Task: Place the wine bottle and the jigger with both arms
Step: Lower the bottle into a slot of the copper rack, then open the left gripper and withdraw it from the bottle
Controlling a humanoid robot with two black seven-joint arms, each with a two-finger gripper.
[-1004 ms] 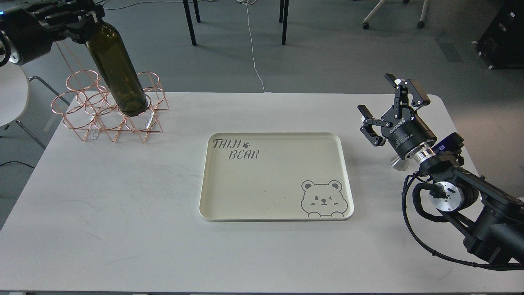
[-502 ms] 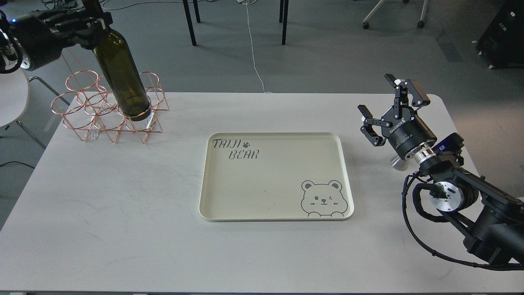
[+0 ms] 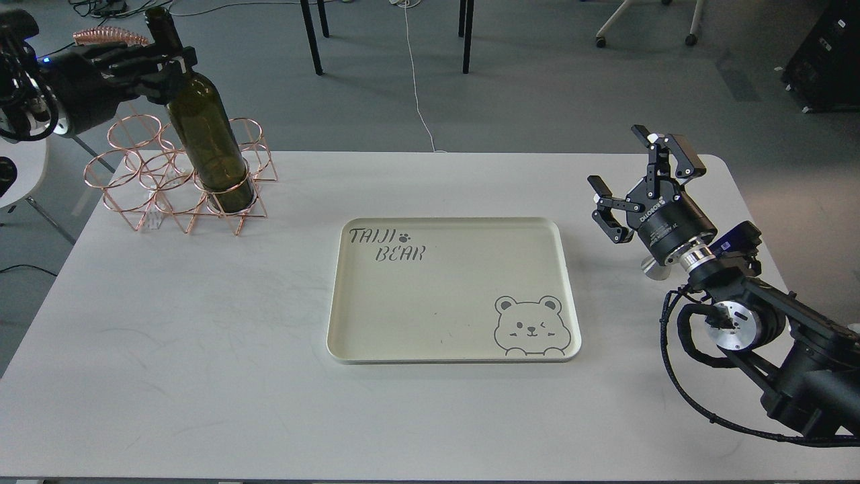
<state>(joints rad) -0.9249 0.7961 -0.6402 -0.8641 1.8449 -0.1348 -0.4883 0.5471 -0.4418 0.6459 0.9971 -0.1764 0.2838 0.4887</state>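
The wine bottle (image 3: 207,138), dark olive green, stands slightly tilted with its base inside a front ring of the copper wire rack (image 3: 134,180) at the table's far left. My left gripper (image 3: 169,59) is shut on the bottle at its shoulder, just below the neck. My right gripper (image 3: 626,173) is open and empty, pointing up and away over the table's right side. Only a small shiny steel piece of the jigger (image 3: 653,267) shows on the table behind that gripper's wrist; the rest is hidden.
A cream tray (image 3: 349,302) printed with "TAIJI BEAR" and a bear lies in the middle of the white table. Chair and table legs stand on the floor beyond the far edge. A white cable runs across the floor.
My left gripper has moved down with the bottle, which now stands lower in the rack's ring. My right gripper has barely shifted.
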